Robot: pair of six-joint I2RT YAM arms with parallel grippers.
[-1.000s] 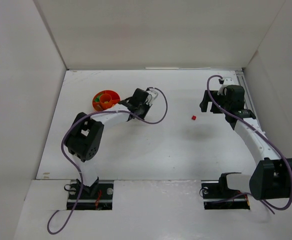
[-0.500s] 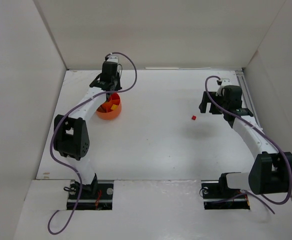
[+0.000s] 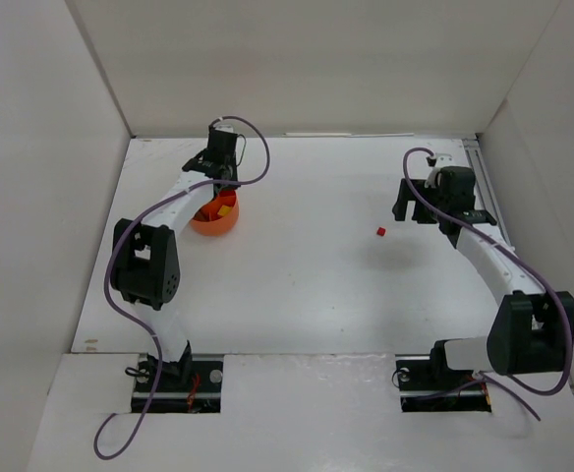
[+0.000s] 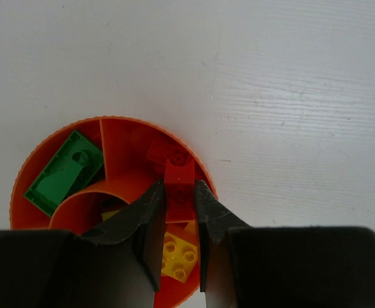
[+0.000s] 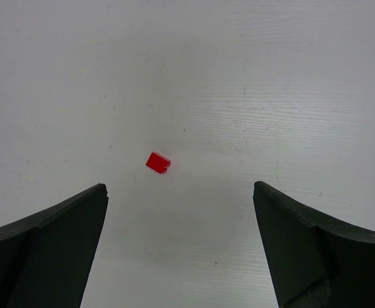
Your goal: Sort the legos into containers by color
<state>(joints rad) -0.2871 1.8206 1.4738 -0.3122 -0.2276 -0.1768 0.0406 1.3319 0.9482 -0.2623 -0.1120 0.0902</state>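
Note:
The orange divided bowl (image 3: pixel 211 225) stands at the far left of the table. My left gripper (image 3: pixel 219 189) hangs over it, shut on a red brick (image 4: pixel 180 172) above the bowl's right side (image 4: pixel 178 192). In the bowl (image 4: pixel 120 144) lie a green brick (image 4: pixel 62 173), a yellow brick (image 4: pixel 178 256) and another red brick (image 4: pixel 165 153). A single red brick (image 3: pixel 379 231) lies on the table right of centre. My right gripper (image 3: pixel 403 209) is open and empty well above the table, to the brick's right and a little behind it; in the right wrist view the brick (image 5: pixel 158 162) sits ahead of the wide-open fingers (image 5: pixel 180 189).
White walls enclose the table on the left, back and right. The purple cable of the left arm (image 3: pixel 258 157) loops beside the bowl. A metal rail (image 3: pixel 484 182) runs along the far right edge.
My left arm has swung from right of the bowl to behind and over it, holding the red brick. The bowl sits slightly nearer than one second ago. The right arm has barely moved.

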